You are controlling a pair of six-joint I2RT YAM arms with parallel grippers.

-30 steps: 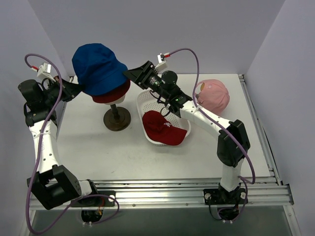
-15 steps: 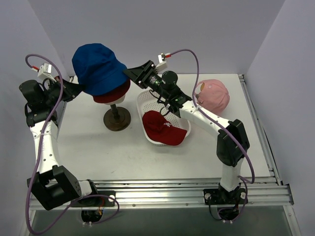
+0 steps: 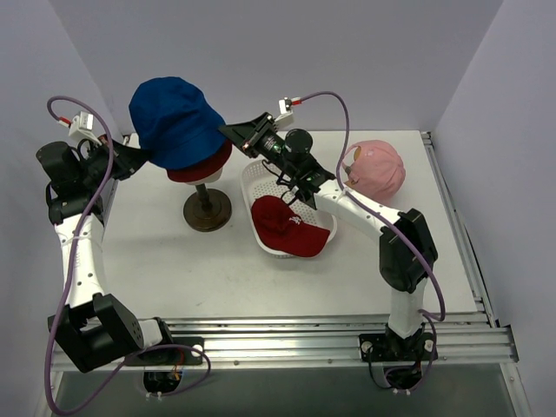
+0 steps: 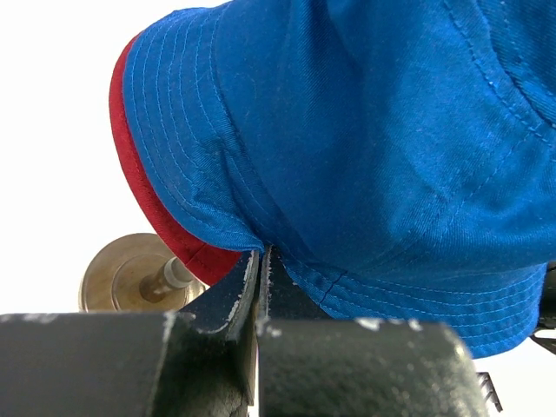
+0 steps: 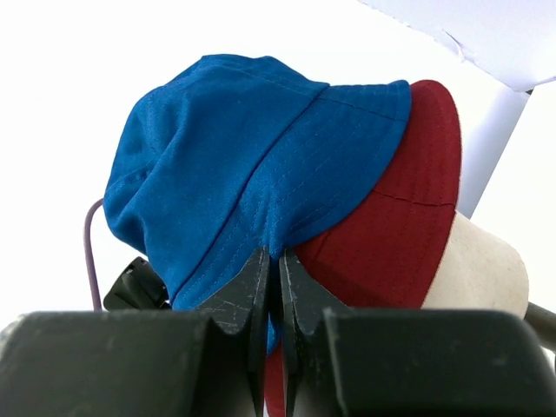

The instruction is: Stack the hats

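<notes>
Over the cream egg-shaped mannequin head point(image 5: 486, 261), a blue fabric bucket hat point(image 3: 174, 122) covers a dark red fabric bucket hat point(image 3: 205, 168); left gripper point(image 4: 261, 254) and right gripper point(image 5: 278, 257) each pinch the blue brim.

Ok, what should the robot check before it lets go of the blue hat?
1. Grip of left gripper on blue bucket hat brim: ok.
2. Grip of right gripper on the opposite brim: ok.
3. Blue hat over dark red bucket hat: ok, red brim peeks out below.
4. Hats on mannequin head, stand upright: ok.
5. Blue hat pulled fully down: cannot tell.
</notes>
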